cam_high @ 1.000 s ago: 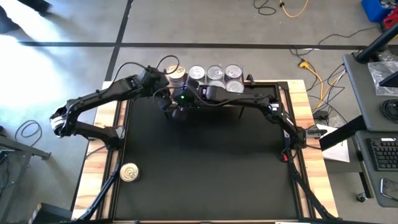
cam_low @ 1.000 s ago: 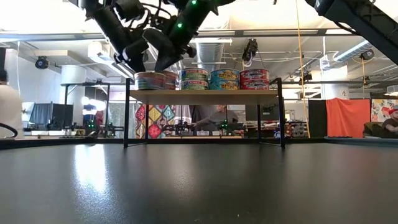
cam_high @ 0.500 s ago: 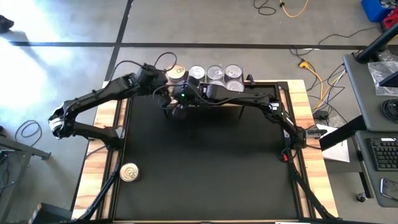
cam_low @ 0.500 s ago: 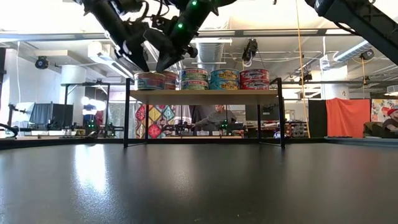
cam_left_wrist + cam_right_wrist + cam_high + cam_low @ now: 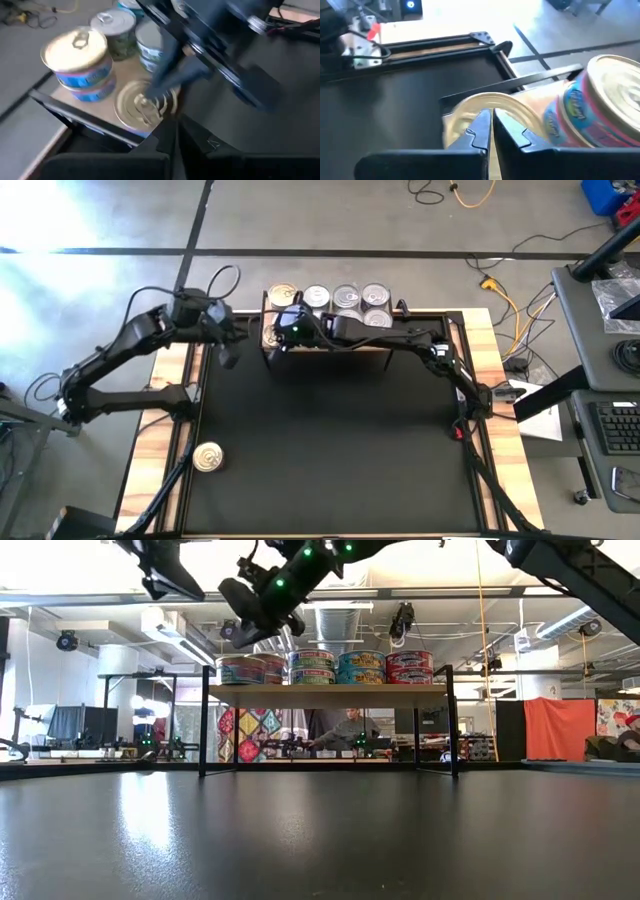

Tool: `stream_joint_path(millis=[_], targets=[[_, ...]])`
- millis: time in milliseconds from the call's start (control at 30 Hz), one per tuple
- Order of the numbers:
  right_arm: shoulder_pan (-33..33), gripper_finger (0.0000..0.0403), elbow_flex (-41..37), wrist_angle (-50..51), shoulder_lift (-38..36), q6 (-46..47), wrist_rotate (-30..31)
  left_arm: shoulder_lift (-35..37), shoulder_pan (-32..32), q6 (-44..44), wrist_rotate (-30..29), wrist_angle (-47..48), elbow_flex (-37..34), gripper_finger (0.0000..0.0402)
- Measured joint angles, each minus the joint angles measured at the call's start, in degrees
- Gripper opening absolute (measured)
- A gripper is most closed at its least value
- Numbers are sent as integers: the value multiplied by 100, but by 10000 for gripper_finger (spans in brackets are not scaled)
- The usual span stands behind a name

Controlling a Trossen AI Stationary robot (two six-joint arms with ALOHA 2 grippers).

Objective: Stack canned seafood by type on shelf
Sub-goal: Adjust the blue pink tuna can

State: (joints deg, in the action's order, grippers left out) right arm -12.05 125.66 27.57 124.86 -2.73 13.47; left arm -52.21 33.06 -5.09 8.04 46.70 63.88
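Gold-lidded tin [image 5: 283,297] sits at the wood shelf's [image 5: 330,690] left end as the right gripper [image 5: 272,338], pinched shut and empty, hovers above; left gripper [image 5: 229,360] (also shut) waits left. Nudging gently should square the stack.

cans on shelf [image 5: 325,345]: cannot tell | loose can [image 5: 207,457]: 1 | arms: 2

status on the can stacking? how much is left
Mostly done: the shelf carries rows of stacked cans. In hand: nothing. The right gripper, shut and empty, hovers over a single gold-lidded can at the shelf's left end; the left gripper sits shut off to the side. Left: one loose can at the table's near left edge.
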Motion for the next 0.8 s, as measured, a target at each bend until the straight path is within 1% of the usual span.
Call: stream_joint_path(millis=[200,300,400,800], targets=[[-163,13,-259,-3,0,148,-65,390,0,334,16,135,-403,3],[-185,13,-405,-48,-2,173,-263,479,0,441,15,124,-562,3],[-190,13,-463,-89,-11,187,-420,511,0,480,12,115,-703,3],[-317,13,-487,-130,-11,-98,-442,398,0,521,10,115,-817,3]])
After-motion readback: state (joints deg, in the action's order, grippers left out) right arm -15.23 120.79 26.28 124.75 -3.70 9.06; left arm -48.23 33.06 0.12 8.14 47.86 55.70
